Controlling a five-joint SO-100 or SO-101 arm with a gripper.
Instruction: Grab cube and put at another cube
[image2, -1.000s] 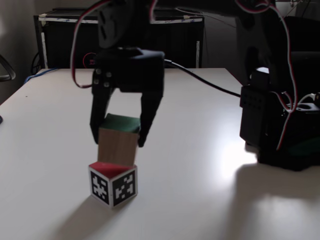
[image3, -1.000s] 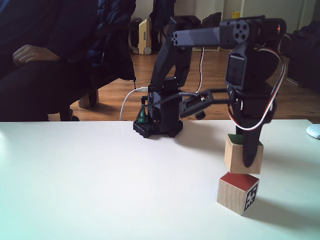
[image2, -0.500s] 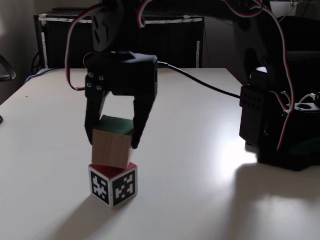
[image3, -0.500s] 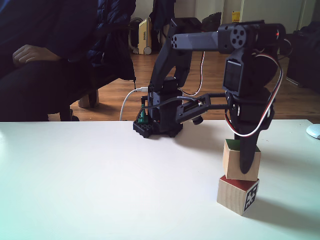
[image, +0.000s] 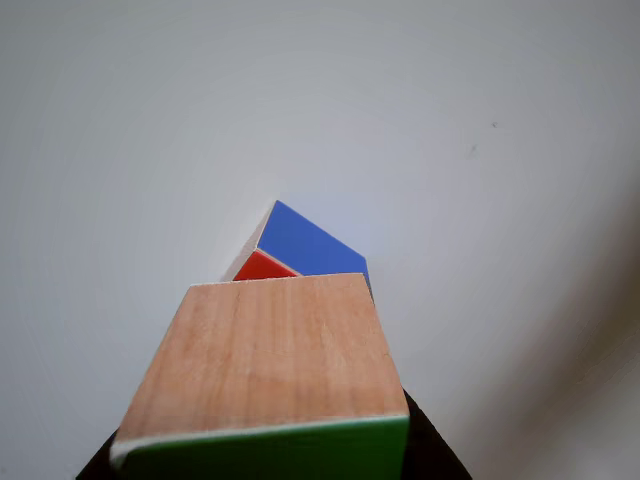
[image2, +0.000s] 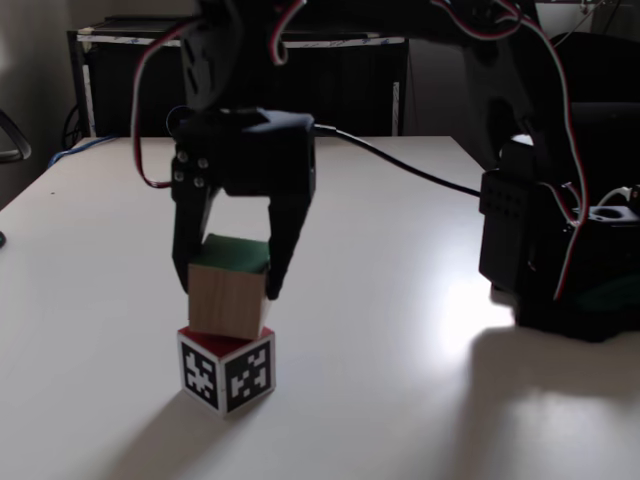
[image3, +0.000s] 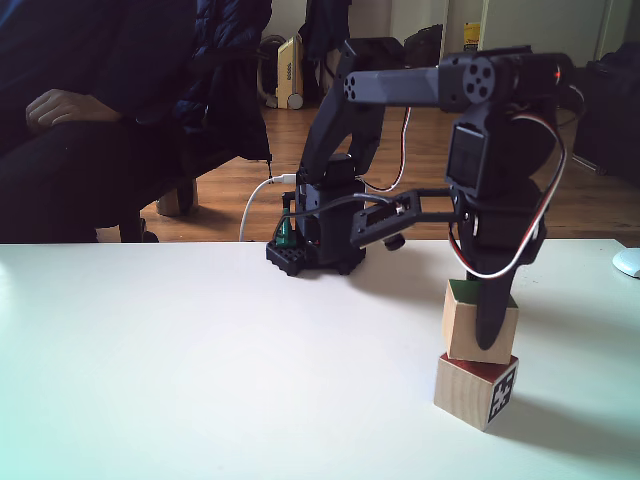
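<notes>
Table (image2: 400, 400) first: a pale, broad surface carrying the arm's base (image2: 560, 250) at the right of a fixed view and a two-cube stack toward the left. End effector (image2: 228, 285) comes next, hanging straight down with its jaws opening around the cube (image2: 228, 298), green face up, likely so the block meets the one below squarely. That cube sits on, or just touching, the red top of another cube (image2: 226, 371), slightly tilted and offset in the other fixed view (image3: 480, 330), so release looks premature.
</notes>
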